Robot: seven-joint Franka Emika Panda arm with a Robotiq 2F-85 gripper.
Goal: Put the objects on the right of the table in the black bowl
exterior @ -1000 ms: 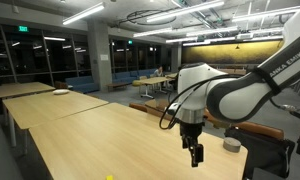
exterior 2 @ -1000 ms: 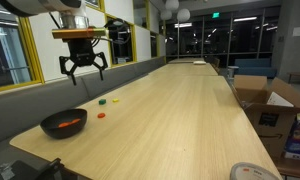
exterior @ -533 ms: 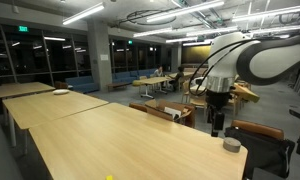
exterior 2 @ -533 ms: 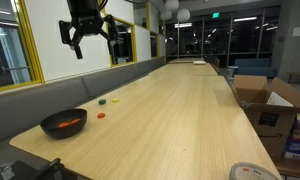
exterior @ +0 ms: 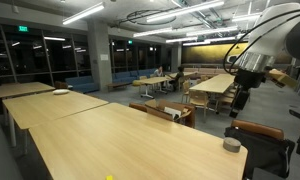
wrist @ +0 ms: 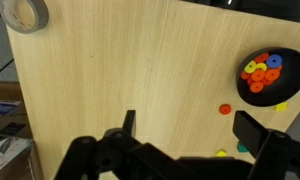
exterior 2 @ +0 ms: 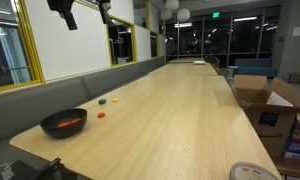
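Well to the left of the black bowl (wrist: 295, 86) in my wrist view, a roll of tape (wrist: 23, 13) lies flat near the far corner of the table (wrist: 110, 70). Closer to the bowl, along the bottom edge, I see my gripper (wrist: 184, 122) with its jaws spread wide, gripping nothing. It hangs high over the wood and well apart from the bowl. Just left of the bowl, one orange disc (wrist: 226, 109) lies on the bare table, near the rim but not touching it. A little farther from the bowl sit a yellow-green piece (wrist: 221, 154) and a green piece (wrist: 242, 150), both at the edge of the gripper's body. A yellow piece (wrist: 281, 106) rests against the bowl's rim. Inside the bowl I make out several orange discs, with a blue one and a yellow one among them.

In an exterior view the gripper (exterior 2: 87, 18) is at the top edge, high above the bowl (exterior 2: 62, 133), fingers splayed. The orange disc (exterior 2: 101, 115) lies just right of the bowl on the table (exterior 2: 170, 120).

In an exterior view the gripper (exterior: 235, 100) hangs high beyond the table (exterior: 120, 140) end, above the roll of tape (exterior: 231, 145).
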